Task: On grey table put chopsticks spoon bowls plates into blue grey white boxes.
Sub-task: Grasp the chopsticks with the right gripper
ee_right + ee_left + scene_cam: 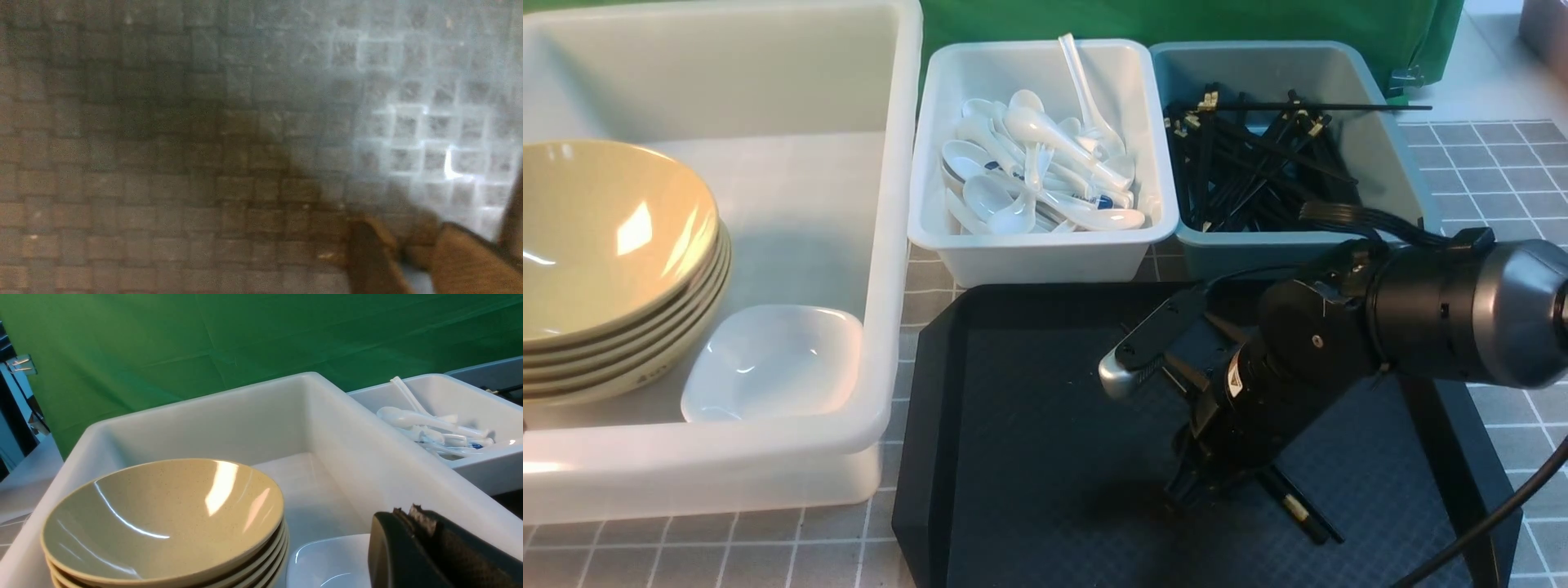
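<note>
Right gripper (1186,482) low over the black tray (1013,457), with a pair of chopsticks (1298,508) lying just beside its tip.
Its fingers (367,257) point down at the tray and, in the blurred right wrist view, show a small gap between them; the pair lies flat on the tray, on the robot's right of the tip. On the left, the big white tub (882,245) on the grey table (1503,163) holds a stack of tan bowls (605,245) and one small white plate (776,363) just beside it. The left gripper (408,514) hangs there, fingers pressed together. Farther back stand the white bin (1045,253) with many spoons (1037,163) and the blue-grey bin (1388,147) with a heap of black sticks (1258,171).
</note>
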